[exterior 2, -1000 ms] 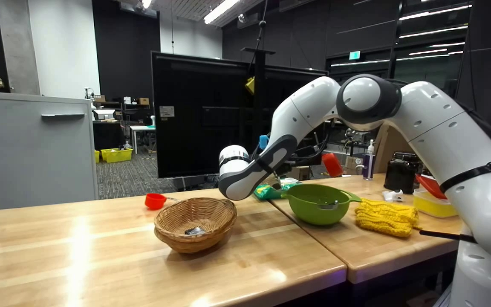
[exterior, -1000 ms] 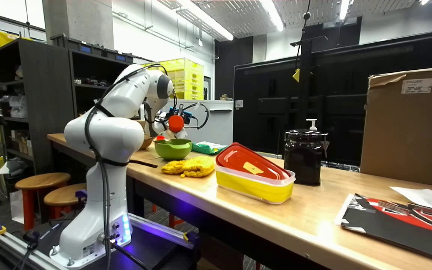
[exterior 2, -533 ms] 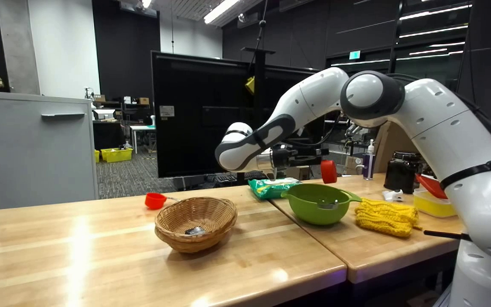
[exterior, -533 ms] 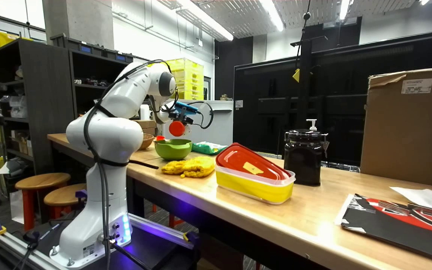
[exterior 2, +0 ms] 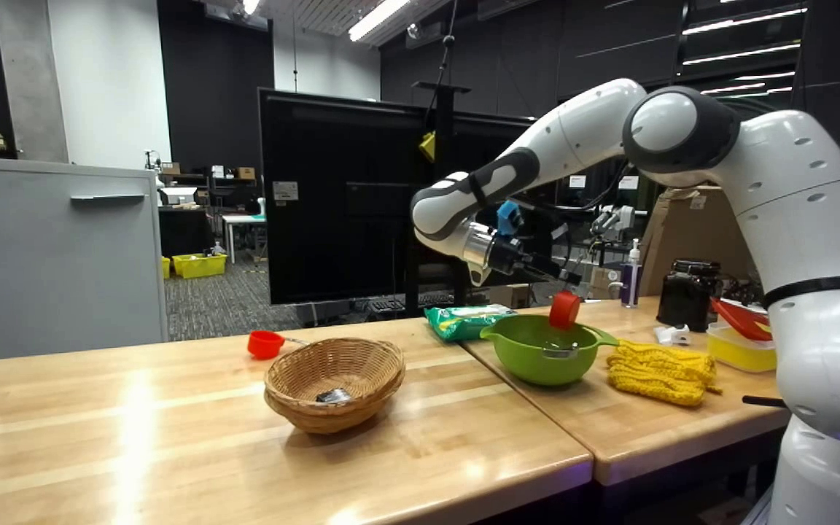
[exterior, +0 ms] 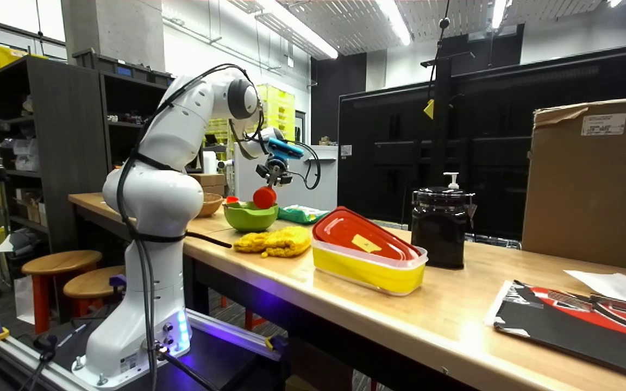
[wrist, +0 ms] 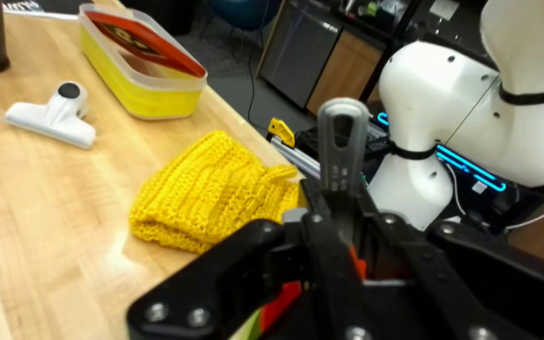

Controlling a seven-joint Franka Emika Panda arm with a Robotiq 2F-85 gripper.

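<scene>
My gripper (wrist: 340, 198) is shut on the grey metal handle (wrist: 343, 141) of a red measuring cup, the handle's slotted end sticking up past the fingers in the wrist view. In both exterior views the red cup (exterior 2: 564, 309) hangs tilted below the gripper (exterior: 276, 176). It overlaps the rim of a green bowl (exterior 2: 537, 361); whether they touch I cannot tell. A shiny metal piece (exterior 2: 560, 351) shows inside the bowl. Beside the bowl lies a folded yellow knitted cloth (wrist: 215, 198). A green packet (exterior 2: 464, 322) lies behind the bowl.
A wicker basket (exterior 2: 303, 412) holds a small dark item, with another red cup (exterior 2: 265, 344) behind it. A yellow container (exterior: 367, 271) with a tilted red lid (exterior: 364, 233) stands near a dark jar (exterior: 438, 231). A white clip (wrist: 55, 115) lies on the wooden table (exterior 2: 172, 437).
The gripper has come down and swung to point downward, still holding the red cup. The cup has come down from above the bowl to its rim.
</scene>
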